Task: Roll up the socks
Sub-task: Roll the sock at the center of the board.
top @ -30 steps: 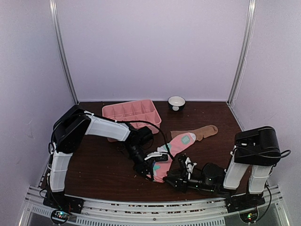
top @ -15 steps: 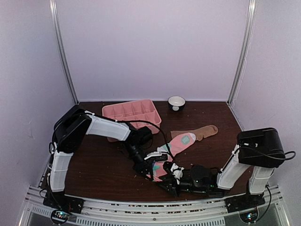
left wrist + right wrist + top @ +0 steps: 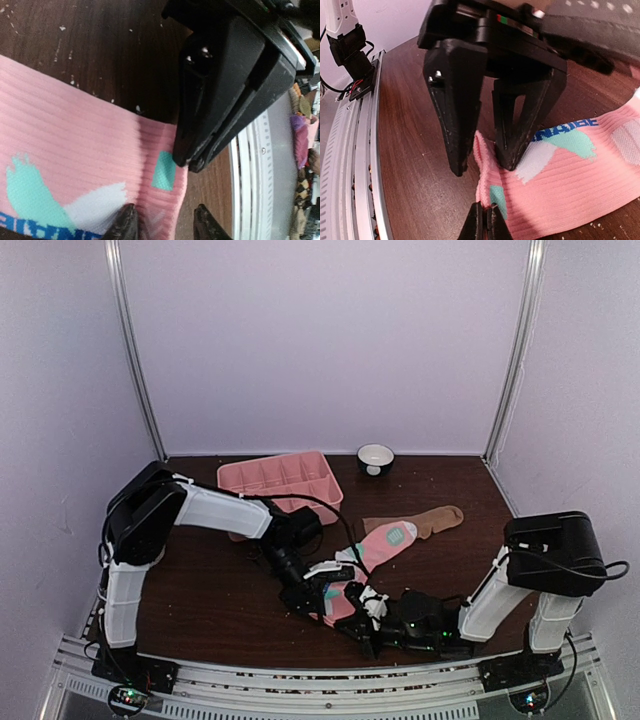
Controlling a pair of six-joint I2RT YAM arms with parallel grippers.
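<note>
The pink sock (image 3: 385, 542) with teal and white patches lies diagonally on the brown table. Its cuff end is nearest me. The tan-brown sock (image 3: 425, 519) lies flat just behind its toe end. My right gripper (image 3: 486, 223) is shut on the cuff's corner beside a small teal patch. It also shows in the top view (image 3: 358, 618) and the left wrist view (image 3: 187, 161). My left gripper (image 3: 165, 226) is open, one finger on the sock and one beyond the cuff edge. It also shows in the top view (image 3: 318, 592). Its black fingers (image 3: 455, 115) stand right behind the pinched cuff (image 3: 487, 167).
A pink compartmented tray (image 3: 281, 478) stands at the back left. A small white bowl (image 3: 375, 457) stands by the back wall. The table's metal front rail (image 3: 300, 680) runs just in front of both grippers.
My right gripper has slid left along the front of the table to the sock's cuff and now pinches it. My left gripper has stayed over the cuff.
</note>
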